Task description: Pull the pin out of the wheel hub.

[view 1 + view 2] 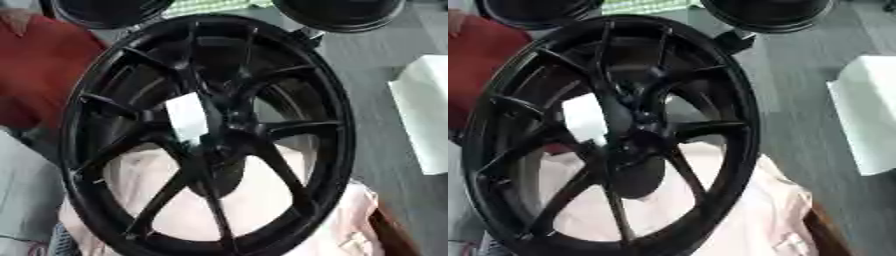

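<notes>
Looking down at my black wheel hub [210, 135], white tag [186, 117] on its spokes, pink cloth [262, 200] beneath, neither hand visible, their state unknowable.

Both eye views look down from the head, close on the black wheel [210, 135]; they share nearly everything.

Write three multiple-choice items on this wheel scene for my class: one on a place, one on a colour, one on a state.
1. Where is the white box?
A. to the wheel's right
B. inside the wheel
C. on the red cloth

2. What colour is the wheel?
A. silver
B. black
C. white

3. Is a robot hand touching the wheel?
A. left hand grips a spoke
B. right hand rests on the rim
C. no hand shows

Answers: 1 A, it sits on the grey floor at the right edge; 2 B, rim and spokes are black; 3 C, neither view shows a hand.
</notes>
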`<control>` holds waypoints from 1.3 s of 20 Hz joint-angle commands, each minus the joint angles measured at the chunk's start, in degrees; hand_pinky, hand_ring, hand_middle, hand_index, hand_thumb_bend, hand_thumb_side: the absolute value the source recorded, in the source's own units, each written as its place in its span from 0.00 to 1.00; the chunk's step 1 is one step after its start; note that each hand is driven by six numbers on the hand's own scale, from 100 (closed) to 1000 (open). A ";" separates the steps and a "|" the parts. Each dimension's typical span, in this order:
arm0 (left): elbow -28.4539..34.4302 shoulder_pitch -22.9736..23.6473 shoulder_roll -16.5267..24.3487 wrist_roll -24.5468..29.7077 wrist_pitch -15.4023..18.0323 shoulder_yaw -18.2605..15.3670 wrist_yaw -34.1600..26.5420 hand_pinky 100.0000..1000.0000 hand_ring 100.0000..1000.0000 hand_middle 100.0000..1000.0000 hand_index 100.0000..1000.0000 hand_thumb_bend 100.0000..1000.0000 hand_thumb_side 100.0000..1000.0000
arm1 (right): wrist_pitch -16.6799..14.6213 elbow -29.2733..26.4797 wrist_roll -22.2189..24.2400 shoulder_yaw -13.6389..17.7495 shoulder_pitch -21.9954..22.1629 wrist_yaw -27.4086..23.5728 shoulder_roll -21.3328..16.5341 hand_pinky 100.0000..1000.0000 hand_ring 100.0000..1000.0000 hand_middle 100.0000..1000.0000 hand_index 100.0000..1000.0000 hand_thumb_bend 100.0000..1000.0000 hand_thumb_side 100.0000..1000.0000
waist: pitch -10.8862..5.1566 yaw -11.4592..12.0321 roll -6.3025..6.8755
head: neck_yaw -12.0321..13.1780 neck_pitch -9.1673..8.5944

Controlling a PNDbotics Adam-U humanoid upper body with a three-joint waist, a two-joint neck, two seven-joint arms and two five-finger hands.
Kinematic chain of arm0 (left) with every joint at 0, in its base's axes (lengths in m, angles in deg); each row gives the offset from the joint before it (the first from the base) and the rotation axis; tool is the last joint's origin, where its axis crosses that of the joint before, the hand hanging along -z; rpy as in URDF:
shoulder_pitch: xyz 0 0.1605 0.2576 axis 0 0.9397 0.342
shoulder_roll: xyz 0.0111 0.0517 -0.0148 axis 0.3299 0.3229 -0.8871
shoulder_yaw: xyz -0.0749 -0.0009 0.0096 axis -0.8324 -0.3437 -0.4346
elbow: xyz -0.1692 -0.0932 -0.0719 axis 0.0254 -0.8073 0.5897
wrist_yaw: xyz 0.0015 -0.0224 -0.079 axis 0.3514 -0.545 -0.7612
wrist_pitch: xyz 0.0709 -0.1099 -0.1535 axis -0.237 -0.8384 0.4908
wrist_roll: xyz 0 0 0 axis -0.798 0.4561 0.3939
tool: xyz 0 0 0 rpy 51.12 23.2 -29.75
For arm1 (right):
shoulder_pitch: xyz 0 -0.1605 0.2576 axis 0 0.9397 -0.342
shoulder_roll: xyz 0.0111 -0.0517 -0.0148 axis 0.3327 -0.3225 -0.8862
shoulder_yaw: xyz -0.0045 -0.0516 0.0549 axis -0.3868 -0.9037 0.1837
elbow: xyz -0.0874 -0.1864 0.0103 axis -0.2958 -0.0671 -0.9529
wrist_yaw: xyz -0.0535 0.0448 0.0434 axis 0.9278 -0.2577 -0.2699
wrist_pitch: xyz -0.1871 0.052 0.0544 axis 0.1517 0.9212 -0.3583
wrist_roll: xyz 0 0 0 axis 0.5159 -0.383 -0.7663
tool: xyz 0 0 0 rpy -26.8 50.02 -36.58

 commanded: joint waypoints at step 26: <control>18.41 -12.99 25.24 27.71 -2.06 22.68 27.84 0.80 0.77 0.72 0.81 0.29 0.70 | 0.10 -0.98 0.32 0.27 -0.72 -0.40 -1.46 0.82 0.69 0.63 0.71 0.00 0.44 | -1.71 -1.38 1.60 | -0.13 0.30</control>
